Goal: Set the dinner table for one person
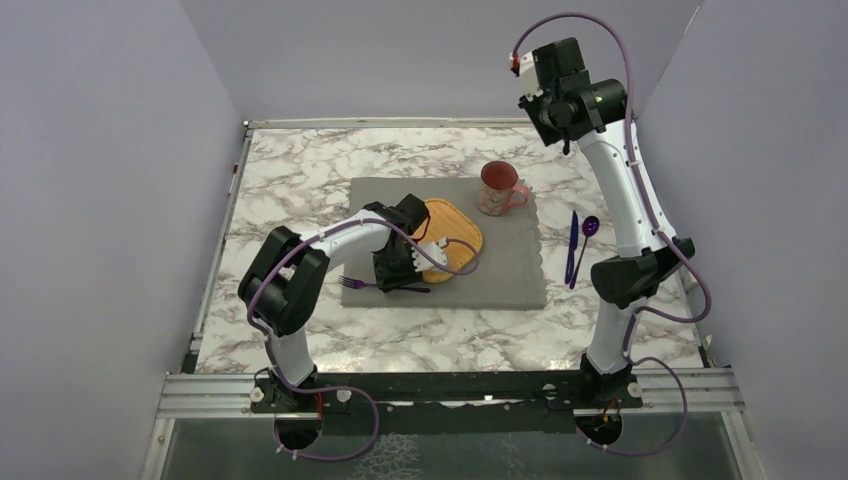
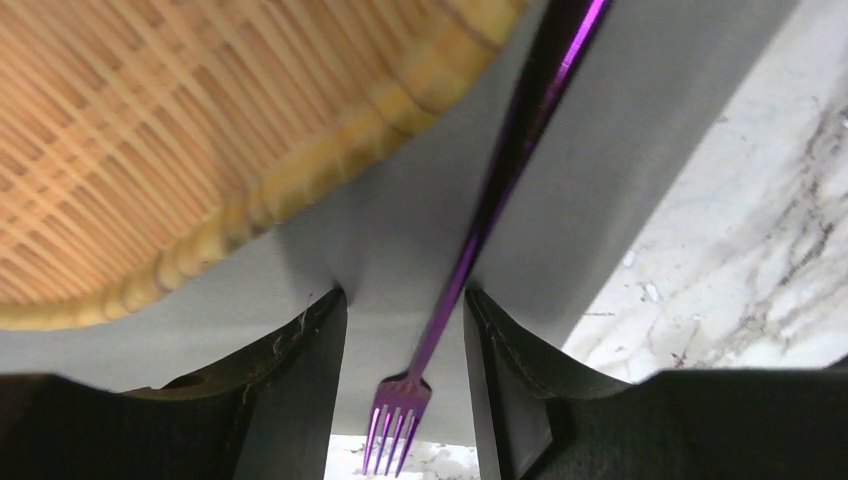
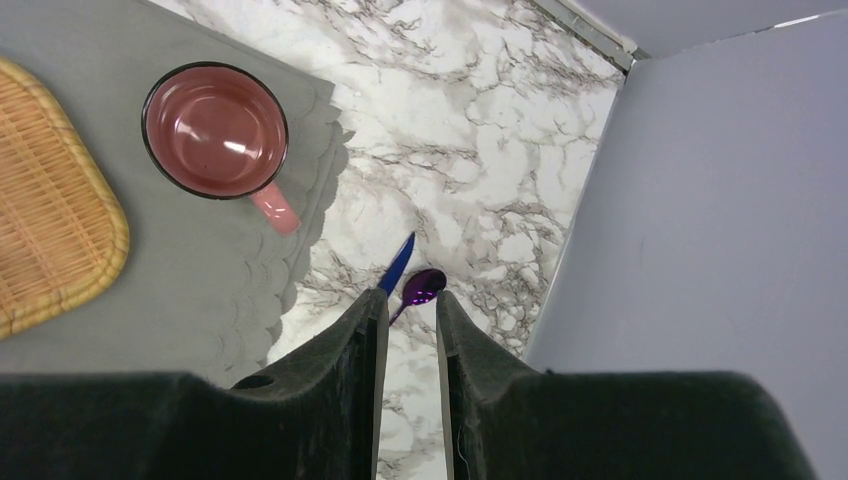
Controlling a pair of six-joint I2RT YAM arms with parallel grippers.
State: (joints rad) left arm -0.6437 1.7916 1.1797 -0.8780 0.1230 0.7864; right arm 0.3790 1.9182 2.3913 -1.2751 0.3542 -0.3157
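Observation:
The marble dinner table (image 1: 300,170) carries a grey scalloped placemat (image 1: 500,270). On the mat sit a woven wicker plate (image 1: 452,238) and a pink mug (image 1: 497,187). A purple fork (image 2: 470,250) lies on the mat's near left part, its tines past the mat's edge. My left gripper (image 2: 403,300) is low over it, open, one finger on each side of the handle with a gap on both sides. My right gripper (image 3: 409,297) is raised high at the back right, narrowly open and holding nothing. Far below it lie a blue-purple knife (image 3: 398,265) and a purple spoon (image 3: 422,287).
The knife (image 1: 572,250) and spoon (image 1: 589,228) lie side by side on the marble just right of the placemat. The wicker plate's rim (image 2: 300,180) is close to my left fingers. Grey walls enclose the table on the left, back and right.

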